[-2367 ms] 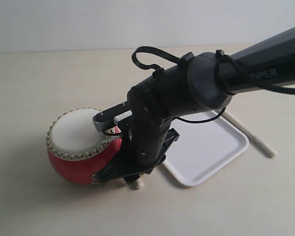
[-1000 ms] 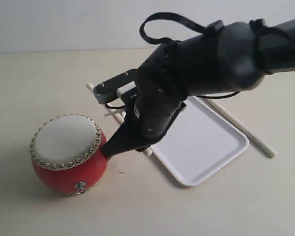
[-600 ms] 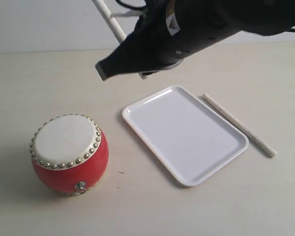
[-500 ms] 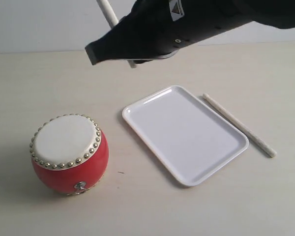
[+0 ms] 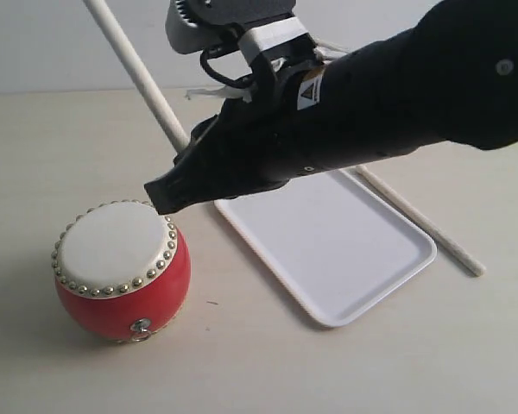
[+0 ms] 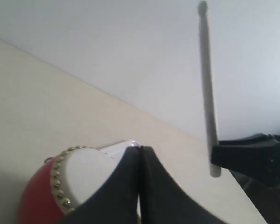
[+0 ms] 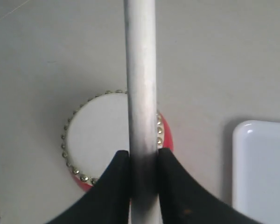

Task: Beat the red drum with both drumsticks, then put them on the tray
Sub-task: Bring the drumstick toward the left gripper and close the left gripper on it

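Note:
The red drum (image 5: 121, 297) with its cream skin stands at the front left, also seen in the right wrist view (image 7: 95, 137). My right gripper (image 5: 174, 185) hovers high over the drum's far right rim, shut on a pale drumstick (image 5: 138, 73) that slants up and to the left. In the right wrist view that stick (image 7: 141, 70) runs between the jaws of the gripper (image 7: 143, 157). The second drumstick (image 5: 432, 231) lies on the table along the right side of the white tray (image 5: 354, 250). My left gripper (image 6: 140, 148) is shut on nothing, near the drum (image 6: 79, 175).
The right arm's black body crosses above the tray's back half and hides part of it. The left wrist view shows the held stick (image 6: 206, 84) standing against the pale wall. Bare beige table lies around the drum and in front of the tray.
The right arm swung the stick up from beside the drum, out of the top of view, and still holds it high above the drum. Drum, tray and lying stick stayed put over the last second.

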Available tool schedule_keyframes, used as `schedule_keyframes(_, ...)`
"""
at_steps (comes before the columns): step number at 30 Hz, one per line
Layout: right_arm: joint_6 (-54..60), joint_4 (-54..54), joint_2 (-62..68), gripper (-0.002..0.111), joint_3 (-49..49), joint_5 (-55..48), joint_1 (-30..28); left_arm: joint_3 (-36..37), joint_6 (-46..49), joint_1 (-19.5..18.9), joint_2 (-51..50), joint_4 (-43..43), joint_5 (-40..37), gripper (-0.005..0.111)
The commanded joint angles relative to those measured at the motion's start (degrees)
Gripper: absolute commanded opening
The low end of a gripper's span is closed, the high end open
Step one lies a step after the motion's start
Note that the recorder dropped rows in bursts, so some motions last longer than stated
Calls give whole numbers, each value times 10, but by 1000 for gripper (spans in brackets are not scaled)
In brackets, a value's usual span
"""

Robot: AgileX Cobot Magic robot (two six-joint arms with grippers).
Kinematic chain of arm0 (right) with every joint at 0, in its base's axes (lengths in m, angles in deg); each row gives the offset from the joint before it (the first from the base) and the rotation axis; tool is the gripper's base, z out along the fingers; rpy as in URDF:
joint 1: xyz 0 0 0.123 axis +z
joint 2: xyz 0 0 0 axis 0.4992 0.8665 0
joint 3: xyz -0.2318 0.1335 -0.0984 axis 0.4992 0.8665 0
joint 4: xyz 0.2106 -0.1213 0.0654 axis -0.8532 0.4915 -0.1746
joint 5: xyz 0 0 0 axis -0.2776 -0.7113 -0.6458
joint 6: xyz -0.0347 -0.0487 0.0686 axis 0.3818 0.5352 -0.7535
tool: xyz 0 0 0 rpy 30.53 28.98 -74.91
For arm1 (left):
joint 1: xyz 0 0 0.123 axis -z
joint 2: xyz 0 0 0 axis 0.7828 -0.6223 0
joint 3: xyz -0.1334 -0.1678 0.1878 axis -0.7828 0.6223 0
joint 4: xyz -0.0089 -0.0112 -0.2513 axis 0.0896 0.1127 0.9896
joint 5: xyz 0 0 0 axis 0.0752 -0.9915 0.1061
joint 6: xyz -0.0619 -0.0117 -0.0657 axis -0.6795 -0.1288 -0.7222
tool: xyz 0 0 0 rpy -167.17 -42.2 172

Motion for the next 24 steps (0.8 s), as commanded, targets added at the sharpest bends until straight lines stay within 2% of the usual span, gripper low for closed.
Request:
schedule_keyframes(1, 165, -141, -1, 0, -22, -47, 1, -16, 73, 46, 4, 57, 10, 0)
schedule_keyframes(4, 199, -199, 4, 0, -36, -33, 1, -24, 75, 61, -19, 57, 41, 0)
schedule_keyframes(7, 199, -215, 21, 0, -59, -35, 1, -48, 76, 62, -83, 56, 48, 0)
schedule_keyframes(10, 199, -215, 42, 0, -80, -76, 1, -91, 101, 62, -176, 56, 31, 0)
schedule_keyframes(14, 196, -234, 61, 0, -84, -81, 1, -163, 106, 62, -318, 57, 8, 1)
schedule_keyframes(16, 196, -243, 68, 0, -84, -75, 1, -192, 111, 62, -372, 57, 4, 9)
schedule_keyframes(21, 166, -245, 76, 0, -84, -51, 1, -222, 113, 62, -477, 77, 1, 45)
schedule_keyframes(24, 124, -245, 85, 0, -84, -32, 1, -222, 150, 62, -518, 130, 4, 50)
